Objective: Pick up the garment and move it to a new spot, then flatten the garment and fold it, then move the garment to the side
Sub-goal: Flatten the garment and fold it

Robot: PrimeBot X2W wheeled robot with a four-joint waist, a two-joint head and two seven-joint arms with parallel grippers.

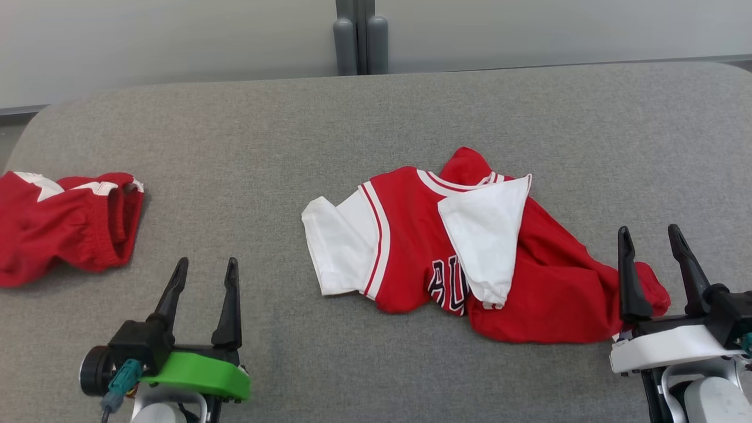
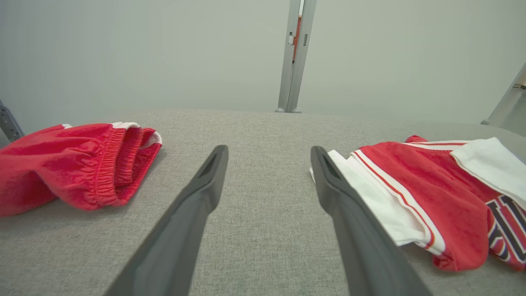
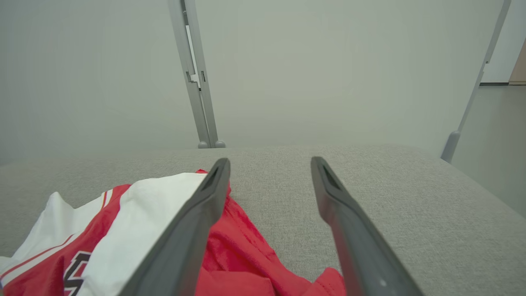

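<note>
The garment (image 1: 423, 241) is a red jersey with white sleeves and dark lettering, lying crumpled in the middle of the grey padded table (image 1: 376, 111). It also lies at the right of the left wrist view (image 2: 427, 193) and at the lower left of the right wrist view (image 3: 123, 230). My right gripper (image 1: 652, 235) stands open at the jersey's right end, with a red fold just under its fingers and nothing held. Near the front left, my left gripper (image 1: 207, 267) is open and empty, well apart from the jersey.
Red shorts (image 1: 64, 223) with white trim lie bunched at the table's left edge, and they lie at the left of the left wrist view (image 2: 78, 164). A grey post (image 1: 359, 35) stands behind the far edge. Bare grey padding stretches between the two red items.
</note>
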